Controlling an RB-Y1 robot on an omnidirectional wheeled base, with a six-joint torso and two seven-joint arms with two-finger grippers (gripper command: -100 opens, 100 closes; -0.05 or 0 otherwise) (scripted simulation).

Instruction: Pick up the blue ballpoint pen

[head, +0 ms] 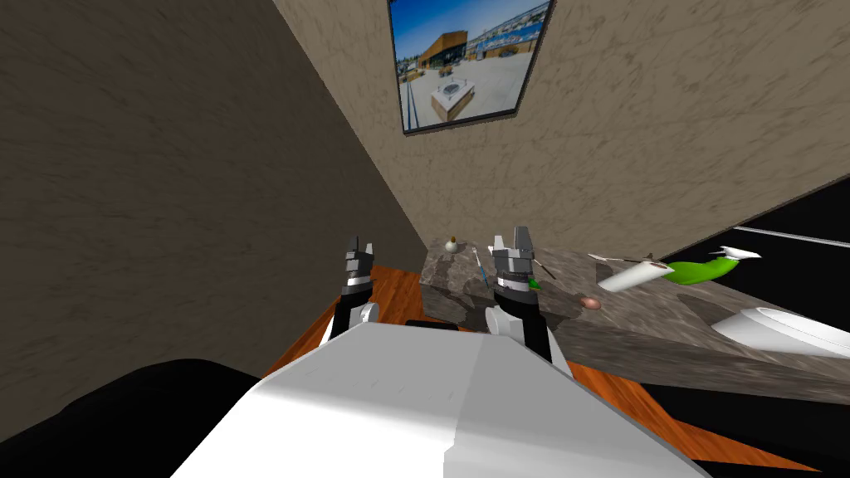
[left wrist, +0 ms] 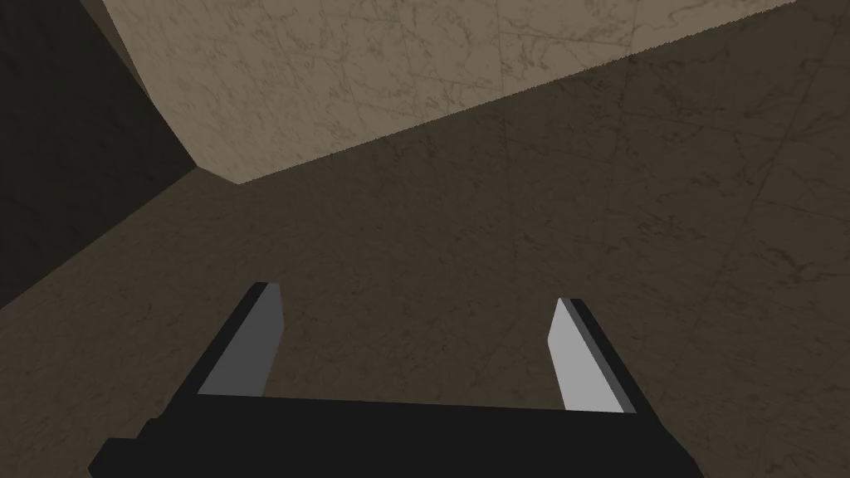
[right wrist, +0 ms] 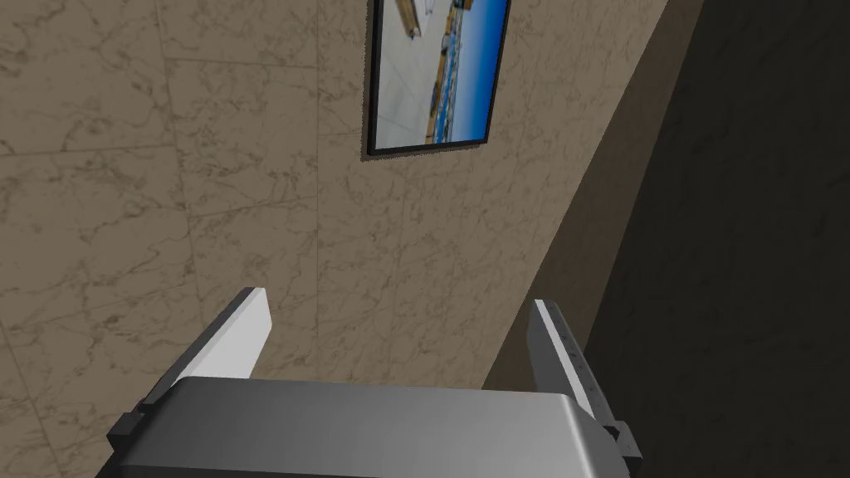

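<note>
In the head view, near the middle of the frame, the blue pen [head: 482,270] lies on the grey counter [head: 647,332], near its left end. It is just left of the right gripper [head: 511,239] and not touching it; that gripper's fingers are spread with nothing between them. The left gripper [head: 359,247], left of centre and past the counter's end, is spread and empty too.

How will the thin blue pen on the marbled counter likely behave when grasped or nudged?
The thin blue pen looks slender and straight, so probably stiff and light. Lying flat on the grey marbled counter, it may roll or skid if nudged.
</note>
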